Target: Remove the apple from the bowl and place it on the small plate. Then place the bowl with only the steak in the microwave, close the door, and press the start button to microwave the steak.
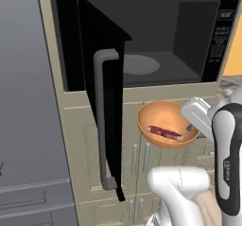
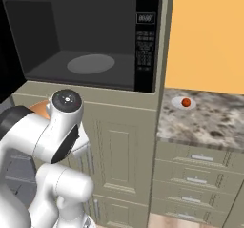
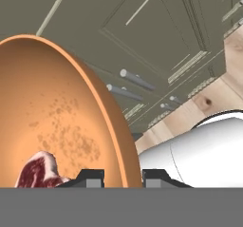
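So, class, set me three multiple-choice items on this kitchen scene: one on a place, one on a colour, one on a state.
1. Where is the apple?
A. in the bowl
B. on the small plate on the counter
C. inside the microwave

2. What colour is the bowl?
A. orange-tan
B. blue
C. white

3. How is the microwave door?
A. shut
B. missing
C. swung open

Answers: 1 B, the red ball sits on the pale dish on the counter. 2 A, its sides show orange-tan, with just the steak inside. 3 C, the dark cavity is exposed and the door stands out to the left.
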Controlling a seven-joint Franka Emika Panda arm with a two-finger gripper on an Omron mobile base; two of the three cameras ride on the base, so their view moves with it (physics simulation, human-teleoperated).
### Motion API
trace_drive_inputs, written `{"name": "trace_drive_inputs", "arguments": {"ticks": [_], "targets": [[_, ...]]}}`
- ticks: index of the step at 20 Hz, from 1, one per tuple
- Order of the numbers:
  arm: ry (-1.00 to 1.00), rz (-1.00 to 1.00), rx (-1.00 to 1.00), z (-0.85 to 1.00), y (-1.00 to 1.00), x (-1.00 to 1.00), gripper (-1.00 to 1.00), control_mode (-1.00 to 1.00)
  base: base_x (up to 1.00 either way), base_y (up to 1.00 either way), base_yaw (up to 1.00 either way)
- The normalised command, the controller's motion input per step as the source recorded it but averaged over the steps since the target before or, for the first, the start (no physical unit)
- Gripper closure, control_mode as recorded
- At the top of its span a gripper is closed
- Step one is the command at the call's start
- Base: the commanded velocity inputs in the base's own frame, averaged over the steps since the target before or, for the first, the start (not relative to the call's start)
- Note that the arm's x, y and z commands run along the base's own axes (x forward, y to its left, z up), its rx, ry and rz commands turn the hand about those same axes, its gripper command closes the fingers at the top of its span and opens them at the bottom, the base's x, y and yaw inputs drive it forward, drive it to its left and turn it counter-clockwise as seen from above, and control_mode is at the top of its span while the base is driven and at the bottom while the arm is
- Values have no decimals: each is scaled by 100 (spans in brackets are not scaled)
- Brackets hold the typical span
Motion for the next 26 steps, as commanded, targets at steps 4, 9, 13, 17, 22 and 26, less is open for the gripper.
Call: {"name": "trace_drive_inputs", "arguments": {"ticks": [4, 9, 13, 17, 22, 26], "targets": [[0, 0, 0, 0, 0, 0, 100, 100, 40, 21, 0], [0, 0, 0, 0, 0, 0, 100, 100, 13, 1, 0], [0, 0, 0, 0, 0, 0, 100, 100, 43, 0, 0], [0, 0, 0, 0, 0, 0, 100, 100, 19, 0, 0], [0, 0, 0, 0, 0, 0, 100, 100, 31, 0, 0], [0, 0, 1, 4, 0, -1, 100, -100, 13, 0, 0]]}}
